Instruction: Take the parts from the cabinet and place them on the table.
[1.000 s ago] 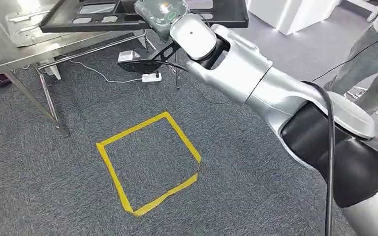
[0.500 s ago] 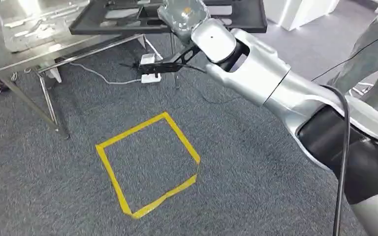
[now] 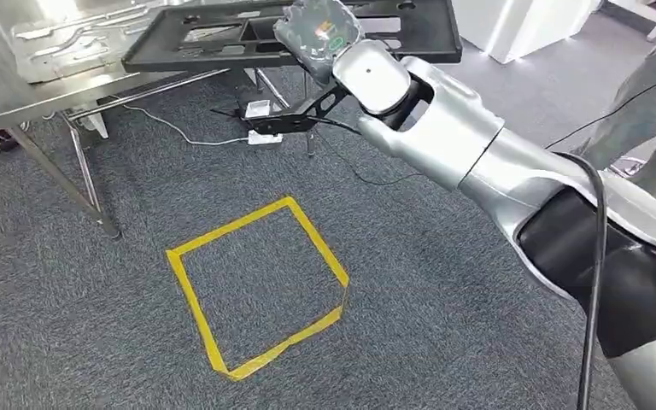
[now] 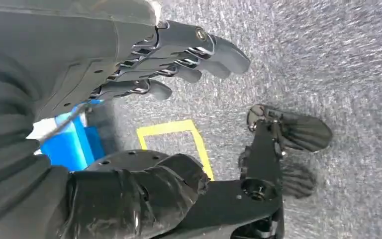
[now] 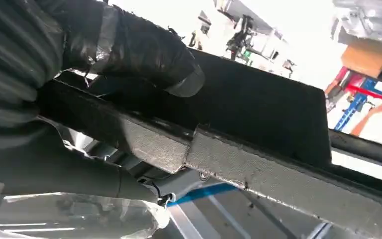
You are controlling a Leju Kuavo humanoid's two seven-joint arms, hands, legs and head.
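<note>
A flat black part with several cut-outs is held level above the carpet, its far left end over the steel table. My right hand, wrapped in clear film, grips the part at its near edge. In the right wrist view my right hand clamps the black part, with the thumb pressed on its top face. My left hand hangs above the carpet, fingers apart, with nothing in it.
A yellow tape square marks the grey carpet in front of me. A white power strip and cables lie under the table by its thin steel legs. A person stands at the right; a white cabinet is behind.
My right arm has carried the black part to the right and slightly farther out. The floor marks and the table have stayed in place.
</note>
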